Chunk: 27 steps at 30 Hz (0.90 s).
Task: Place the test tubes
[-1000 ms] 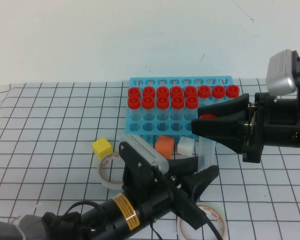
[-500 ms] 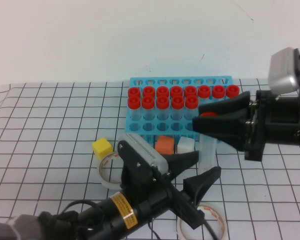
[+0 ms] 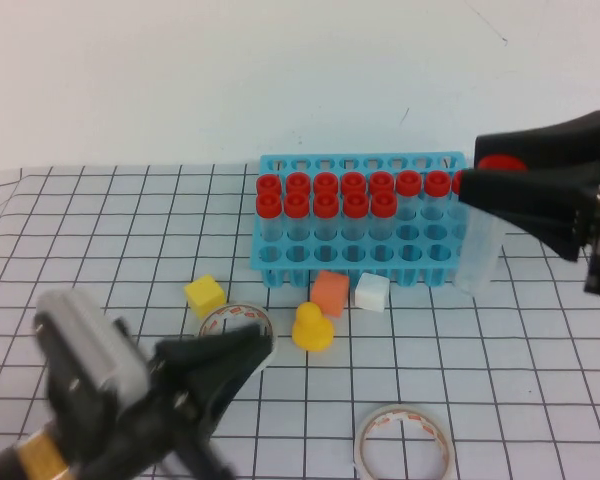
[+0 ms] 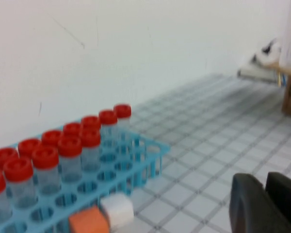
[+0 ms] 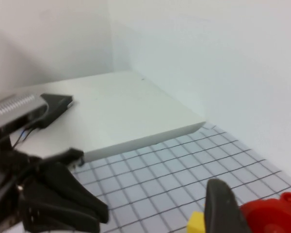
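Test tube (image 3: 477,255) hangs upright in right tool (image 3: 475,170) pinch, just right of rack (image 3: 280,162); left tool (image 3: 260,348), front-left, pressed together

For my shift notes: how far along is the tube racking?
Done: red-capped tubes fill most of two rows of the blue rack. In hand: the right hand, at the rack's right end, grips another test tube. The left hand is shut, empty, by the tape roll. Left: seat that tube in an empty hole.
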Tool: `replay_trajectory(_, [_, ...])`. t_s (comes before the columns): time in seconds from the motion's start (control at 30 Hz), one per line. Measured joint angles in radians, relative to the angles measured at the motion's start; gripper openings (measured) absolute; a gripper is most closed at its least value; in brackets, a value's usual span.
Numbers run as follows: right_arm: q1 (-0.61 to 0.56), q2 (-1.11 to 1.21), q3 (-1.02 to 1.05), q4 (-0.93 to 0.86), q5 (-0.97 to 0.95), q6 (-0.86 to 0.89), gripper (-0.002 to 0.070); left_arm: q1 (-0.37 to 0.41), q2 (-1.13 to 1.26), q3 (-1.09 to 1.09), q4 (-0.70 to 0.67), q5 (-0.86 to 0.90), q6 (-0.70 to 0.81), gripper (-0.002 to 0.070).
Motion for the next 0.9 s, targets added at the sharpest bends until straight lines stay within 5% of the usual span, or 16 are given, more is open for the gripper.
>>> replay_trajectory(0.47, [0.000,-0.032,0.000,-0.223,0.090,0.211,0.0280,0.052,-0.597,0.072,0.510,0.523,-0.409,0.0000])
replay_trajectory(0.9, [0.000,-0.034,0.000,-0.254,0.154,0.236,0.0280,0.054,-0.970,0.155,0.577,0.779,-0.605,0.0000])
